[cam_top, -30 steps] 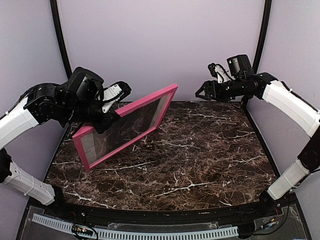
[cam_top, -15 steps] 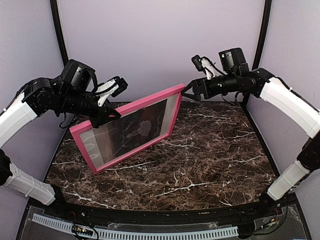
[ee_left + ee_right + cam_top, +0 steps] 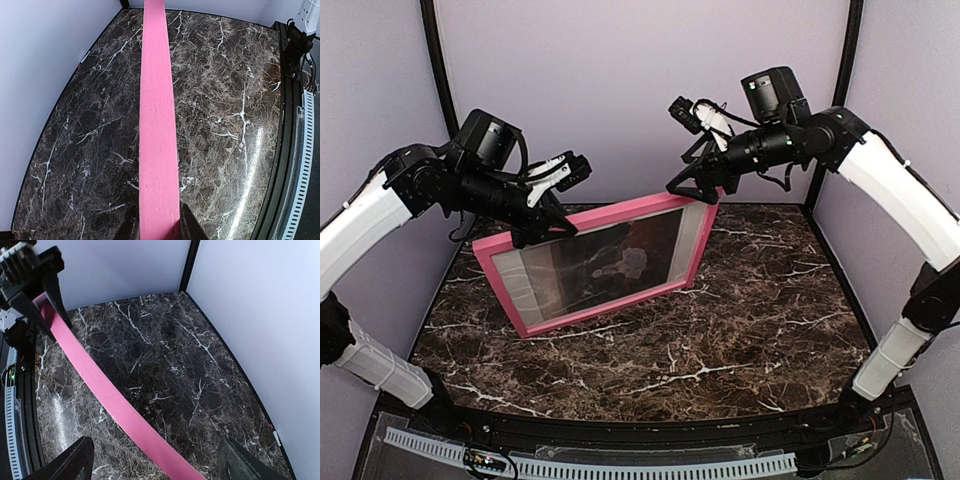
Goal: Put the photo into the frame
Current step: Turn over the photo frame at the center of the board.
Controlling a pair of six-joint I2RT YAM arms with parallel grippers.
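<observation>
The pink frame [image 3: 588, 216] stands tilted on its long edge at the back left of the table, front face towards the camera. Behind its glazing shows the photo [image 3: 620, 262], dark with a pale figure at centre. My left gripper [image 3: 542, 232] is shut on the frame's top edge near the left end; in the left wrist view [image 3: 159, 224] the pink edge [image 3: 157, 125] runs up between its fingers. My right gripper [image 3: 695, 192] is open over the frame's top right corner. In the right wrist view [image 3: 155, 450] the pink edge [image 3: 107, 395] passes between its wide-apart fingers [image 3: 75, 460].
The dark marble table [image 3: 740, 330] is ringed by lilac walls with black posts at the back corners. A black rail and white cable strip [image 3: 620, 465] run along the near edge. I cannot tell whether the frame's lower edge touches the table.
The frame has swung down and round, facing the camera more squarely. My right gripper has moved left and up to the frame's top right corner. My left gripper keeps hold of the top edge.
</observation>
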